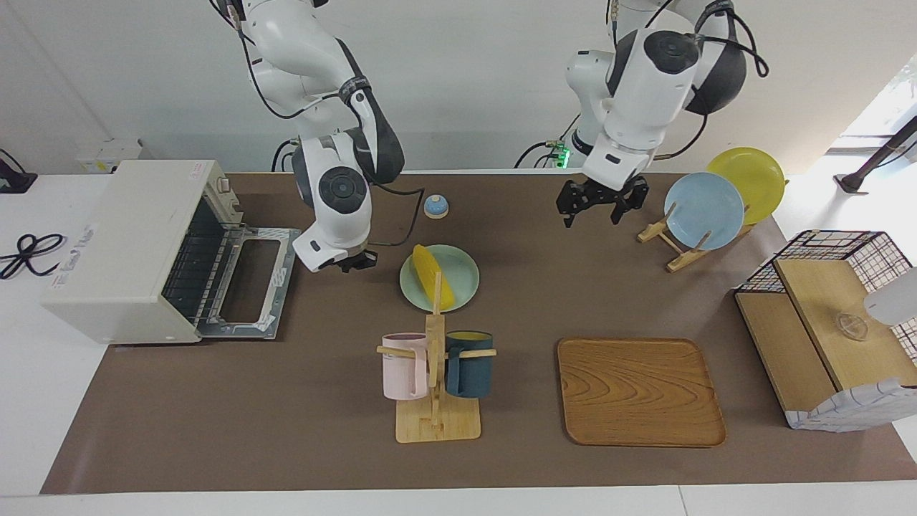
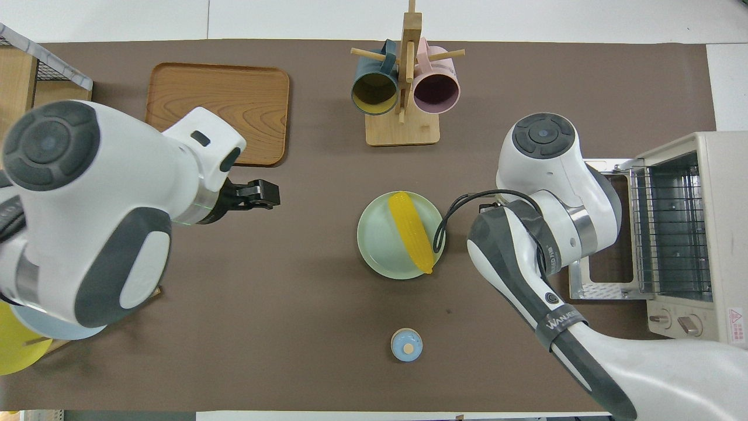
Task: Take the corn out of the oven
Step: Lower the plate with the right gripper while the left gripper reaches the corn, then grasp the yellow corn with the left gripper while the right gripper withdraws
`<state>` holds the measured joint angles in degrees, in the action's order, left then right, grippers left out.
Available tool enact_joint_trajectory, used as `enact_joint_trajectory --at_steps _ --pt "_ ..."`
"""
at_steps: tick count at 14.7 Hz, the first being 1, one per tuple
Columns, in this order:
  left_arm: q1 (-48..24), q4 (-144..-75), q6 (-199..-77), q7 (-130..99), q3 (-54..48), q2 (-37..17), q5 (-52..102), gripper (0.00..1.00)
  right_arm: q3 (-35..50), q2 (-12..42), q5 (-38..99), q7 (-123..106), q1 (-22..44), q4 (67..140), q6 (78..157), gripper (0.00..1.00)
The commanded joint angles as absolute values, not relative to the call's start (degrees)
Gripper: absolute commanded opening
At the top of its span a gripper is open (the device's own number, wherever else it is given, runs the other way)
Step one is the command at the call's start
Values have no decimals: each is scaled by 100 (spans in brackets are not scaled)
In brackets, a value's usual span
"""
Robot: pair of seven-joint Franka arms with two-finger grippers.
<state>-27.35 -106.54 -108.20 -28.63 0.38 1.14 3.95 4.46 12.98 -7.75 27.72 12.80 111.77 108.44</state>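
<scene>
The yellow corn [image 1: 433, 276] lies on a pale green plate [image 1: 464, 281] in the middle of the table; it also shows in the overhead view [image 2: 411, 231]. The off-white oven [image 1: 129, 244] stands at the right arm's end with its door [image 1: 251, 281] dropped open and its wire rack bare. My right gripper [image 1: 352, 261] hangs low over the table between the oven door and the plate, apart from the corn; in the overhead view the arm hides it. My left gripper [image 1: 591, 217] is open and empty, raised over the table near the wooden tray.
A wooden mug stand [image 1: 435, 401] with a pink and a dark teal mug is farther from the robots than the plate. A wooden tray [image 1: 637, 390], a plate rack [image 1: 680, 247] with a blue and a yellow plate, a wire-and-wood basket [image 1: 831, 315] and a small blue knob [image 1: 435, 206] are also there.
</scene>
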Motion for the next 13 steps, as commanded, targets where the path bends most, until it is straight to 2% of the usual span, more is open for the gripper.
enact_joint_trajectory --at_steps 1,4,7,10,12,13 --pt "-3382 -10898 -11581 -3819 149 -148 554 100 510 897 -835 2174 714 12056 11624 0" --pt "-4024 -10898 -12425 -4437 149 -745 554 100 519 782 -844 1977 361 12725 12478 0" --pt "-4358 -10837 -12988 -4639 158 -1211 659 100 510 826 -913 1934 325 12928 12831 0" --pt "-4588 -10724 -13534 -5070 158 -1747 659 100 510 879 -1528 1925 255 12911 12823 0" --pt "-4781 -10233 -13553 -5491 176 -2300 659 100 510 888 -1853 1916 80 12894 12788 0" --pt "-4799 -10100 -13553 -5537 176 -2390 659 100 510 888 -1933 1907 44 12885 12788 0"
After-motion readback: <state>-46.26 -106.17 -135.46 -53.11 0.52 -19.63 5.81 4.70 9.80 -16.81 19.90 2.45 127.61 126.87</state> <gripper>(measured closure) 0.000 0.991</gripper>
